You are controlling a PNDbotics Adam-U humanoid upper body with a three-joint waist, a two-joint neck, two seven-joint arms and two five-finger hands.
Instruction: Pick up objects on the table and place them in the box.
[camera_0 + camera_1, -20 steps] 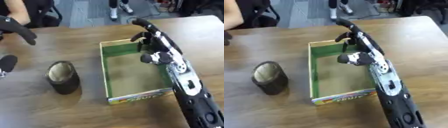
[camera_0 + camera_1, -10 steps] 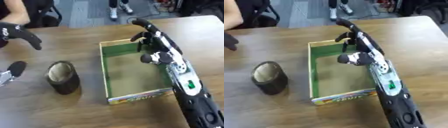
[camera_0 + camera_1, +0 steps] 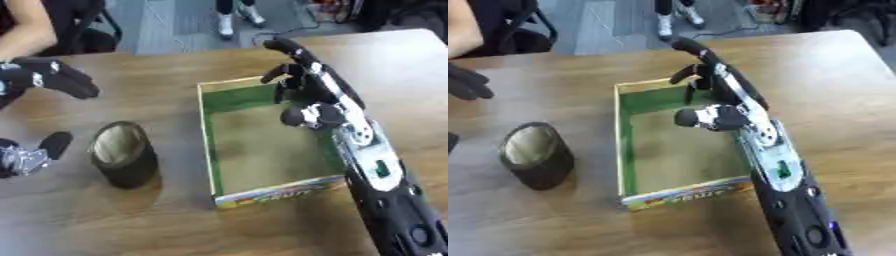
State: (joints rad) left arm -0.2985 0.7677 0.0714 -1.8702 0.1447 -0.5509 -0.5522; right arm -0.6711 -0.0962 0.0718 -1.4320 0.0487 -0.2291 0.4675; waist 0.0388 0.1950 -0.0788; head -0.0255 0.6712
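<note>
The left robot hand (image 3: 54, 80) has moved in from the left edge toward the dark cup (image 3: 124, 154), fingers relaxed and empty. The cup stands upright, mouth upward, left of the box (image 3: 208, 145). The right robot hand (image 3: 297, 82) hangs over the box's far end, fingers curled, holding nothing.

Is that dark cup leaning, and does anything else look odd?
The cup stands left of the box, upright rather than tilted, not yet packed. The box looks empty and sits roughly square to the table edge. The right hand is over its far end; the left hand is near the left edge. Nothing looks spilled or damaged.
</note>
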